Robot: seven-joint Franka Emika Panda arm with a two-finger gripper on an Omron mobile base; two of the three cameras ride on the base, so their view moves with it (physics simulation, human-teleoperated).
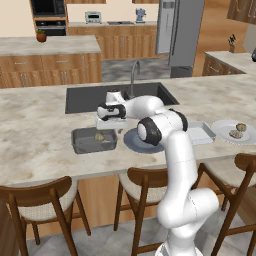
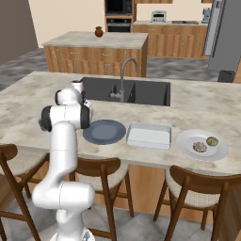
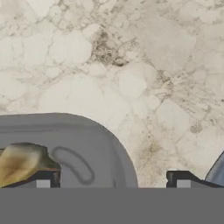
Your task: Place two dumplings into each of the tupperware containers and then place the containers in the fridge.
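A grey tupperware container (image 1: 85, 145) sits on the counter left of the arm with two dumplings (image 1: 99, 136) inside. My gripper (image 1: 109, 126) hovers just above its right end, open and empty. In the hand view the container's rounded corner (image 3: 87, 148) and a dumpling (image 3: 19, 162) lie by the left fingertip (image 3: 43, 180), and the gripper (image 3: 113, 181) spans the container's edge. A second, whitish tupperware container (image 2: 149, 135) stands empty to the right. Two more dumplings (image 2: 200, 147) (image 2: 212, 140) rest on a white plate (image 2: 188, 141). The fridge (image 1: 187, 35) stands at the far back.
A round blue-grey plate (image 2: 104, 131) lies between the two containers, and its edge (image 3: 217, 173) shows beside the right fingertip. Behind them are the sink (image 1: 85, 97) and faucet (image 1: 134, 75). Wooden stools (image 1: 145, 185) line the near counter edge.
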